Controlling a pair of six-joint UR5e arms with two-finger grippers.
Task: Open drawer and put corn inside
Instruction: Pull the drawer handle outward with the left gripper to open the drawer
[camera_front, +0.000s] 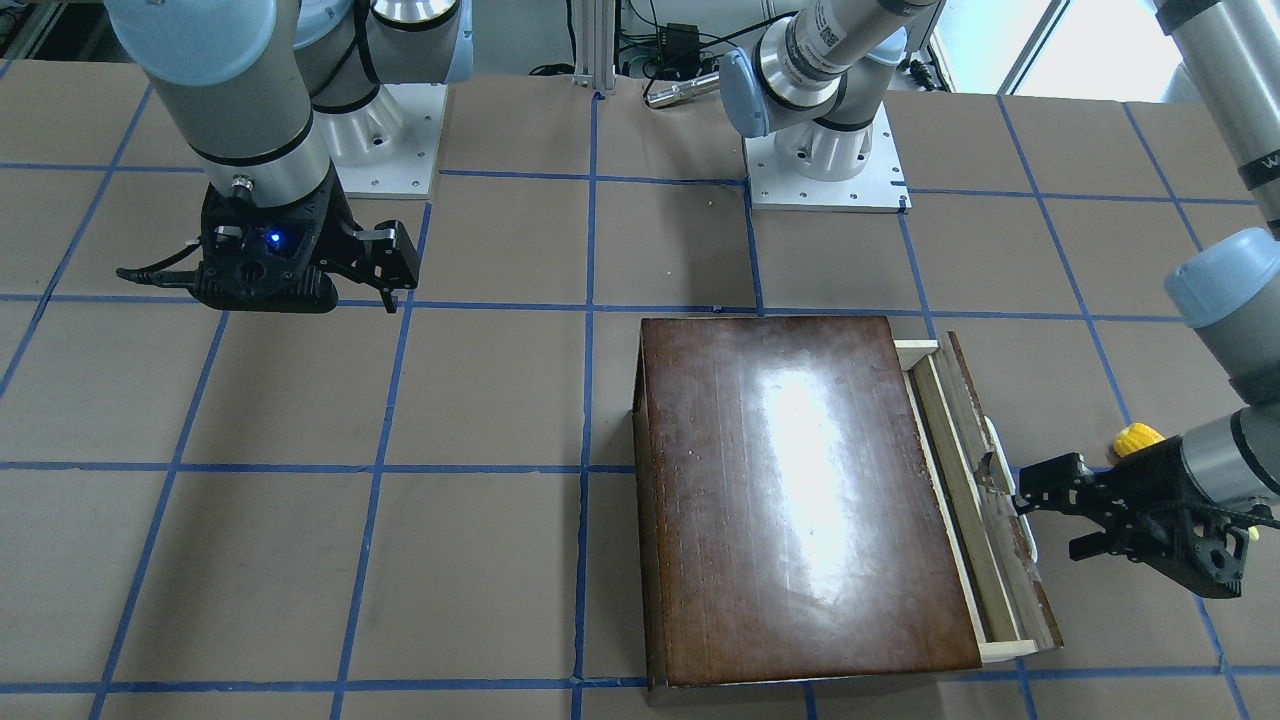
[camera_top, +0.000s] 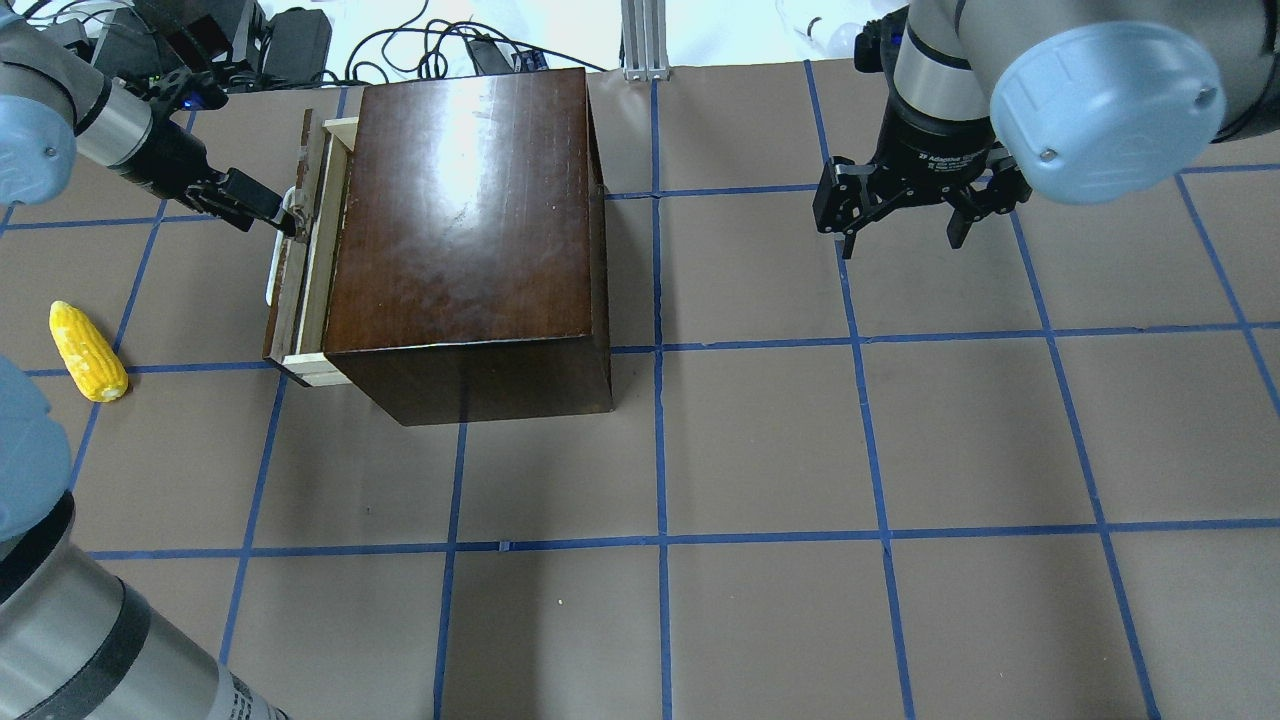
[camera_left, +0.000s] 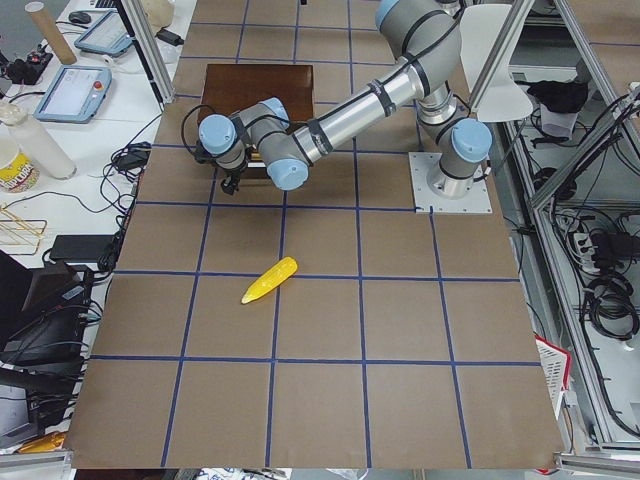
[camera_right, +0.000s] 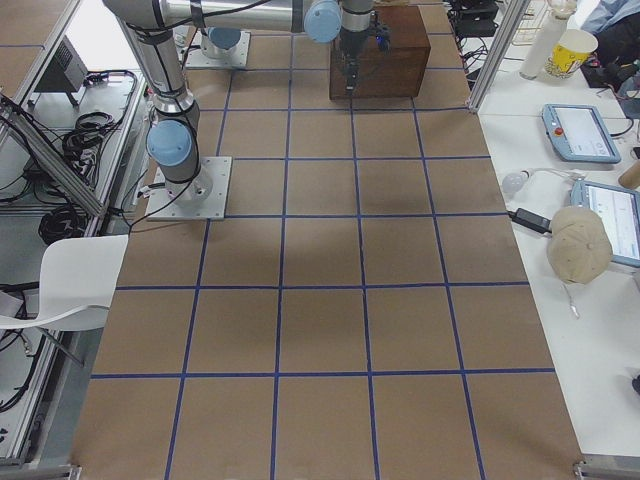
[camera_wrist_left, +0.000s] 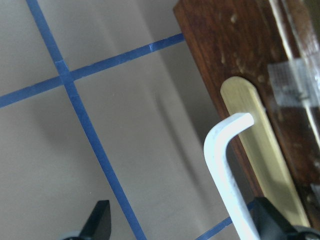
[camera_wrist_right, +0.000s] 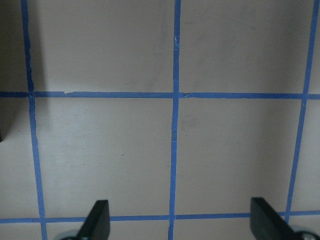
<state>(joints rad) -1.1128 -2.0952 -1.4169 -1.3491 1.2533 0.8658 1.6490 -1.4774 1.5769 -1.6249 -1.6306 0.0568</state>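
Observation:
The dark-brown wooden box (camera_top: 460, 220) stands on the table with its drawer (camera_top: 303, 290) pulled out a little, so a strip of pale tray (camera_front: 945, 450) shows. My left gripper (camera_top: 288, 218) is open at the drawer's front panel. The whitish handle (camera_wrist_left: 222, 165) runs between its fingers, close to one finger (camera_wrist_left: 272, 220). The yellow corn (camera_top: 88, 352) lies on the table apart from the drawer, partly hidden behind my left wrist in the front view (camera_front: 1138, 438). My right gripper (camera_top: 905, 215) is open and empty above the table, far from the box.
The table (camera_top: 760, 450) is brown paper with a grid of blue tape. Both arm bases (camera_front: 825, 165) sit at its robot-side edge. Cables and equipment (camera_top: 290, 40) lie beyond the far edge behind the box.

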